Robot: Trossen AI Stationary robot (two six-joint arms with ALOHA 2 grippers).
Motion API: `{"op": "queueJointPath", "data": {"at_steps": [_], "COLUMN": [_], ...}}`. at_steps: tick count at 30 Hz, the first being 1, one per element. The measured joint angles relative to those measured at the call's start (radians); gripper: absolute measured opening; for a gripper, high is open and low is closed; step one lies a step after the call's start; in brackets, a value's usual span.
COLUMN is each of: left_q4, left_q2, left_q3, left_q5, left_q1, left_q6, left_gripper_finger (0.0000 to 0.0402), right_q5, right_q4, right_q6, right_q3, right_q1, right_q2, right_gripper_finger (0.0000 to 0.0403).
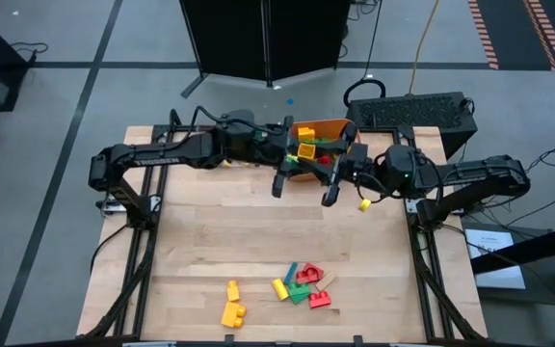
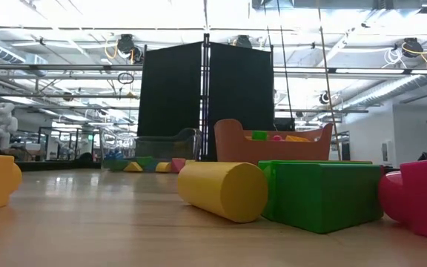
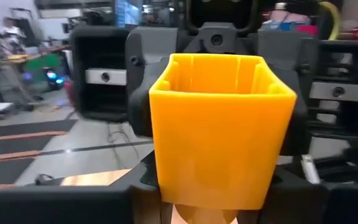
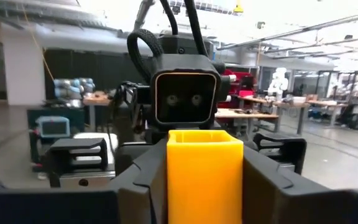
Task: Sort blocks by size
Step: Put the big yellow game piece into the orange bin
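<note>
A yellow block (image 1: 305, 149), squarish with one hollow open end (image 3: 216, 71), hangs in the air just in front of the orange tub (image 1: 328, 128). My left gripper (image 1: 295, 156) comes in from the left and my right gripper (image 1: 330, 164) from the right. They face each other, the left shut on this block (image 4: 204, 174), the right part open around it. More blocks lie near the front edge: two yellow ones (image 1: 232, 301) and a mixed cluster (image 1: 303, 285). One small yellow tag is fixed to my right arm. Neither gripper shows in the low view. My left gripper has the yellow block's end nearest it (image 3: 166, 196) between its two fingers, coming in level from the table's left. Its fingers show only at the picture's edge. The block is lifted clear of the table. My right gripper has the block's two opposite side walls (image 4: 174, 186) between its two fingers (image 4: 138, 180), level from the table's right. The same fingers (image 3: 143, 93) flank the block in the left wrist view. The block sits upright between them, off the table.
The orange tub (image 2: 273, 141) at the table's far middle holds red, green and yellow blocks. A clear tray (image 2: 165, 144) stands at the table's far edge. Close to the low camera lie a yellow cylinder (image 2: 224, 189), a green block (image 2: 321, 193) and a red one (image 2: 421, 196).
</note>
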Motion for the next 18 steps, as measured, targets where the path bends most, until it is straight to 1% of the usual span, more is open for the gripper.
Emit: {"op": "queueJointPath", "data": {"at_steps": [3, 5, 10, 13, 15, 18], "left_q4": [-0.002, -0.038, -0.061, -0.095, -0.1, -0.158], "left_q2": [-0.001, -0.006, 0.007, 0.015, 0.059, 0.134], "left_q3": [0.004, 0.003, -0.002, 0.0, 0.003, -0.003], "left_q5": [-0.06, -0.092, -0.113, -0.212, -0.266, -0.254], "left_q1": [0.02, 0.048, 0.121, 0.166, 0.204, 0.248], "left_q6": [0.003, 0.002, 0.0, 0.01, 0.021, -0.016], "left_gripper_finger": [0.0111, 0.0111, 0.0111, 0.0111, 0.0111, 0.0111], "right_q5": [0.025, 0.038, 0.057, 0.077, 0.075, 0.078], "right_q4": [-0.02, -0.024, -0.066, -0.109, -0.124, -0.125], "right_q6": [-0.07, -0.116, -0.191, -0.207, -0.214, -0.206], "right_q3": [0.031, 0.067, 0.145, 0.15, 0.149, 0.155], "right_q1": [-0.003, -0.004, -0.001, -0.002, 0.0, -0.001], "right_q2": [-0.015, -0.042, -0.125, -0.146, -0.167, -0.208], "right_gripper_finger": [0.0161, 0.0174, 0.0194, 0.0194, 0.0194, 0.0195]}}
